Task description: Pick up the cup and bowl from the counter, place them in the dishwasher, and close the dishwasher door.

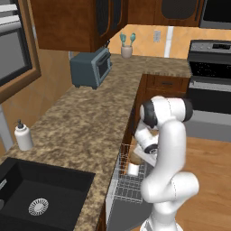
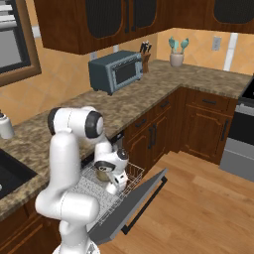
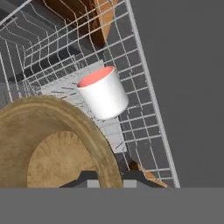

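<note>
The white cup (image 3: 103, 92) with its reddish-pink top stands in the dishwasher's white wire rack (image 3: 144, 113). It also shows as a small white cylinder (image 1: 133, 169) in the left base view. The tan wood-like bowl (image 3: 57, 140) hangs just above the rack, very close to the hand camera. My gripper (image 3: 109, 178) is shut on the bowl's rim, and both fingertips show, one on each side of it. In the base views the hand (image 1: 146, 151) (image 2: 113, 173) reaches down over the rack with the bowl (image 1: 135, 158) (image 2: 101, 174) beside the cup. The dark grey dishwasher door (image 2: 141, 201) is folded down open.
The granite counter (image 1: 85, 122) carries a white soap bottle (image 1: 23, 135), a blue-grey toaster oven (image 2: 116, 71) and a tan utensil holder (image 1: 127, 50). A black sink (image 1: 36, 194) lies at left. The stove (image 1: 210, 90) stands at right beyond the wood floor (image 2: 198, 208).
</note>
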{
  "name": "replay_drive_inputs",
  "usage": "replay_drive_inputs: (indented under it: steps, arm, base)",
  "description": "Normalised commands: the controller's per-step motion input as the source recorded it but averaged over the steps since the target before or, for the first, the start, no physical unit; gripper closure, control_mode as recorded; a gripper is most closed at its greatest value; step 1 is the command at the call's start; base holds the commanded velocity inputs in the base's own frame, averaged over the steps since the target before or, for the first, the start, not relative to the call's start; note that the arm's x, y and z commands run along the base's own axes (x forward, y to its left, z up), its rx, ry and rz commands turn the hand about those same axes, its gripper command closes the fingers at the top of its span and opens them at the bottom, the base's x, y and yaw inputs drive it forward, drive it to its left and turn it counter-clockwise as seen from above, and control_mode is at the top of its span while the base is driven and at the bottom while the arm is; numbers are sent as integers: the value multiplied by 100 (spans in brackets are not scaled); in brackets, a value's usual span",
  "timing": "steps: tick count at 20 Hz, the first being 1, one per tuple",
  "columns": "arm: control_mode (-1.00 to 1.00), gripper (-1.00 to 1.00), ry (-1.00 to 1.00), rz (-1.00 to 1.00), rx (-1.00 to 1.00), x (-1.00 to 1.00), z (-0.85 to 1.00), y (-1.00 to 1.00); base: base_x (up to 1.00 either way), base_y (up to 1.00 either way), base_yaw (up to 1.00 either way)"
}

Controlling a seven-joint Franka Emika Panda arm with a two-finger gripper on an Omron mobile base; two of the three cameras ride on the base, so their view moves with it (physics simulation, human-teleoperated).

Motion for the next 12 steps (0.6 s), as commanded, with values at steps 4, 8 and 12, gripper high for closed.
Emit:
replay_drive_inputs:
  steps: [4,8,12]
  arm:
    - [-100,100,8,0,7,26,-100,41]
    - [-100,100,9,0,2,44,-90,66]
    - [-100,100,8,0,0,63,-82,56]
  base:
    - [0,0,0]
    - [0,0,0]
    - [0,0,0]
